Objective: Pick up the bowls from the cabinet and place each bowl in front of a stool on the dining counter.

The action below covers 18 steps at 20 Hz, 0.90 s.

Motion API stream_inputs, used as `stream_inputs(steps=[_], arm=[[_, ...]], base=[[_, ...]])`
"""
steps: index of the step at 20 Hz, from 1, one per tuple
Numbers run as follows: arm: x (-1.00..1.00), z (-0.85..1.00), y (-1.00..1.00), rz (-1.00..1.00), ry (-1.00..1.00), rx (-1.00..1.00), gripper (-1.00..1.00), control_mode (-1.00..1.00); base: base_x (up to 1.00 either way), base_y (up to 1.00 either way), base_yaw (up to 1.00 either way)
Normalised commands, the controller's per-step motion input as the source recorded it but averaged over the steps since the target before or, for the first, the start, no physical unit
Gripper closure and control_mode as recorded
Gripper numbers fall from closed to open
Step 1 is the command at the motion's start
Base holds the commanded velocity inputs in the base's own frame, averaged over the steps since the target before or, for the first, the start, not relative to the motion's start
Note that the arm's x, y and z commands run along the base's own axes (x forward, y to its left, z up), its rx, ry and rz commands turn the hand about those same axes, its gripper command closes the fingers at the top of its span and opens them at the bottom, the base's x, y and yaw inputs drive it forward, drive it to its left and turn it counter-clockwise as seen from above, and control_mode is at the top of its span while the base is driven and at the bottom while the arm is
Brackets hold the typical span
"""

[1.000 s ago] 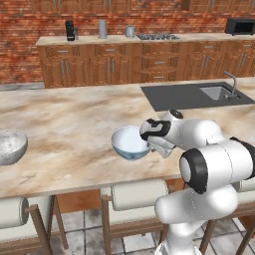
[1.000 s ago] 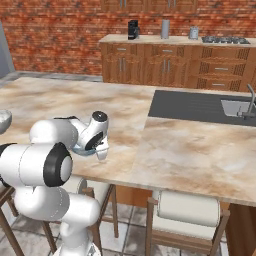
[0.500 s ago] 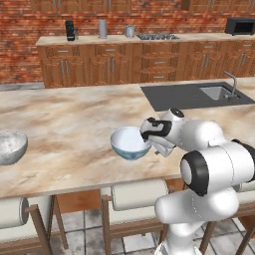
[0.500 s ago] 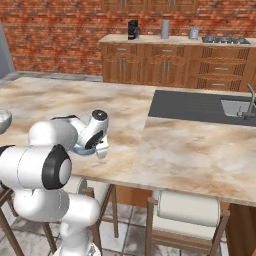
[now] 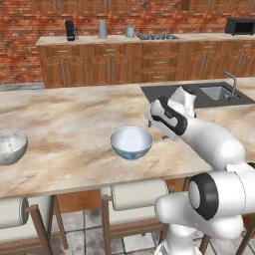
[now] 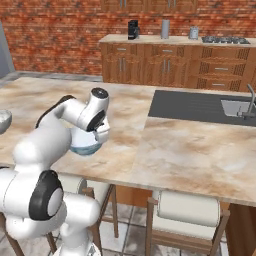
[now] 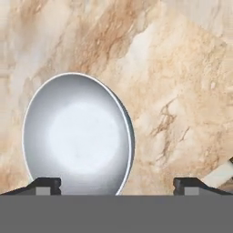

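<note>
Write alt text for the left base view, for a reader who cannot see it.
A white bowl with a blue pattern stands upright on the marbled dining counter, above a cream-cushioned stool, with the robot's open gripper beside it, not touching. A speckled grey bowl sits at the counter's left edge, above another stool.

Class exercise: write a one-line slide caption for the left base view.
White bowl sits on the dining counter above a stool, open gripper beside it.

No readable text (none anywhere)
</note>
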Motion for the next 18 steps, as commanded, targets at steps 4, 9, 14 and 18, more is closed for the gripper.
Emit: stream_inputs(steps=[4,9,14,18], arm=[[-0.97,1.0,-0.29,0.13,0.0,-0.08,-1.0,-1.0],[-1.0,0.92,-0.4,0.11,-0.04,-0.06,-1.0,-1.0],[-1.0,0.61,-0.54,0.09,-0.14,-0.08,-1.0,-1.0],[-1.0,0.41,-0.46,0.03,-0.05,-0.02,-1.0,-1.0]], base=[[0.0,0.0,0.0],[0.0,0.0,0.0],[0.0,0.0,0.0],[0.0,0.0,0.0]])
